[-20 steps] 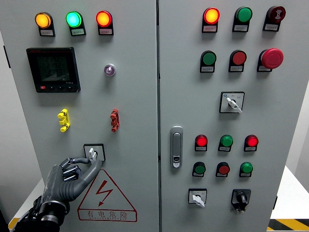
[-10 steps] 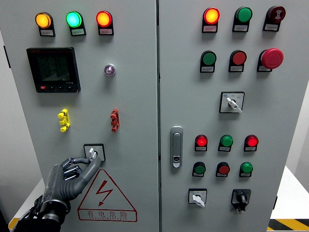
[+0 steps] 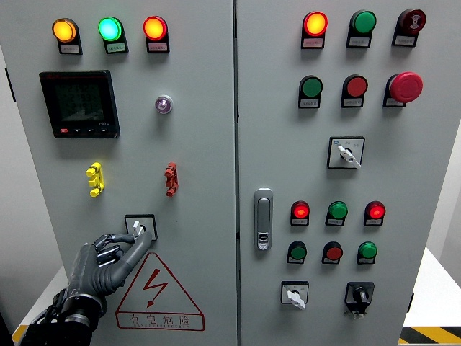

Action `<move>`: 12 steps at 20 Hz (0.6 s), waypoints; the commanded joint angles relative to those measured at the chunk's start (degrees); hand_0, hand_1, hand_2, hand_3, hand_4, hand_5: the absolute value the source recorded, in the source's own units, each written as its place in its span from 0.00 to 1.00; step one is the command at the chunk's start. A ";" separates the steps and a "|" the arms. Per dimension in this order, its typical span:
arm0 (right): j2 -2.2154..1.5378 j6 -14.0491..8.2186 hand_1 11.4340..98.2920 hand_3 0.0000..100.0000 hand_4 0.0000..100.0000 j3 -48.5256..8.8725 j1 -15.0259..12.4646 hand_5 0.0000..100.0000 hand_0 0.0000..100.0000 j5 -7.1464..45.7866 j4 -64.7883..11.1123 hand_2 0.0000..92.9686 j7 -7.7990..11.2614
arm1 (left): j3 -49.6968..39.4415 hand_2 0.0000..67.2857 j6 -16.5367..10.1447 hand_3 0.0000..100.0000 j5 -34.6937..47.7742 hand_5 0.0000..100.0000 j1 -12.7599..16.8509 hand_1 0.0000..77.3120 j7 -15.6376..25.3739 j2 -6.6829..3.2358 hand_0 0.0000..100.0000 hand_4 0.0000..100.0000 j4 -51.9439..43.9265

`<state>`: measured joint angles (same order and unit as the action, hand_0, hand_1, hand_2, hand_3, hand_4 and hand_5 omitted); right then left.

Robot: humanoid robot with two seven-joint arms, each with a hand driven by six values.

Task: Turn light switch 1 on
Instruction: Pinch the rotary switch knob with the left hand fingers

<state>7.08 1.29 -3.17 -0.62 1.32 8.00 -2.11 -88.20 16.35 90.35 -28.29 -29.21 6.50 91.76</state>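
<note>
A small selector switch with a white knob sits on a black-framed square plate low on the cabinet's left door. My left hand, dark grey with jointed fingers, comes up from the lower left. Its thumb and index finger pinch the lower end of the knob, and the other fingers are curled beside them. The knob leans slightly left of upright. My right hand is out of view.
Above the switch are a yellow and a red terminal, a black meter and three lit lamps. A red hazard triangle lies just below. The right door carries a handle, buttons and more selector switches.
My left wrist and forearm have barely moved. The fingertips stay on the knob, which has not visibly turned.
</note>
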 commanded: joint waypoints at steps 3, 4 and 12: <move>0.04 -0.06 0.09 0.20 0.19 0.00 0.00 0.11 0.00 0.00 0.00 0.00 0.00 | 0.04 0.78 0.08 1.00 0.00 1.00 -0.09 0.85 -0.32 0.00 0.00 1.00 0.00; -0.04 0.03 0.09 0.20 0.19 0.00 0.00 0.11 0.00 0.00 0.00 0.00 0.00 | 0.04 0.78 0.08 1.00 0.00 1.00 -0.09 0.85 -0.40 0.00 0.00 1.00 0.00; -0.05 0.03 0.10 0.20 0.19 0.00 0.00 0.11 0.00 0.00 0.00 0.00 0.00 | 0.04 0.79 0.61 1.00 0.00 1.00 -0.80 0.80 -2.43 0.00 0.00 1.00 -0.09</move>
<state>7.06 1.28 -3.17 -0.62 1.32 8.00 -2.11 -88.15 16.58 90.35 -28.99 -31.30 6.50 91.67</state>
